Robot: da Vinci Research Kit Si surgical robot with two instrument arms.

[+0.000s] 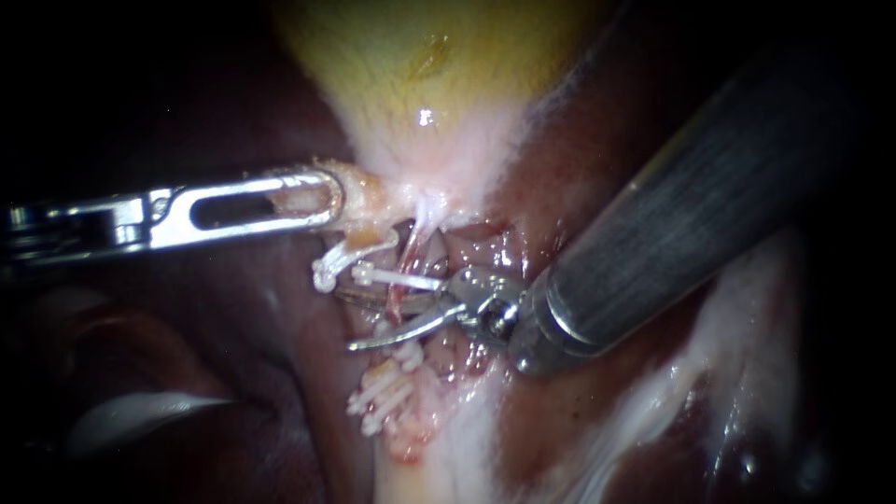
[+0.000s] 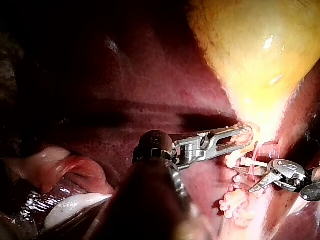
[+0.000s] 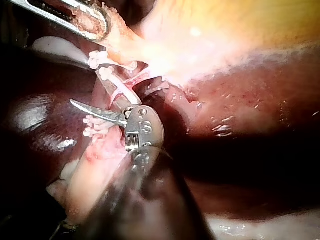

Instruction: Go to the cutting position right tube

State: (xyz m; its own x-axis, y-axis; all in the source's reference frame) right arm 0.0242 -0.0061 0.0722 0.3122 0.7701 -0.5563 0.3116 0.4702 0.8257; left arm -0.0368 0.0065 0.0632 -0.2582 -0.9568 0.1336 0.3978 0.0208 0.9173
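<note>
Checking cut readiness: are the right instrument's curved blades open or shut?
Open. The right instrument's curved metal blades stand apart in the endoscope view, the thin pink tube passing between them.

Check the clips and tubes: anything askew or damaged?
Nothing clearly wrong. The tilted clip hangs askew under the tissue held by the left instrument, unlike the level clip. The right instrument is open around the thin red tube, which looks whole.

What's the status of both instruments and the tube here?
Left instrument shut on gallbladder neck. Right instrument blades open, tube apparently between them, below the upper clip. Nothing else in the way.
</note>
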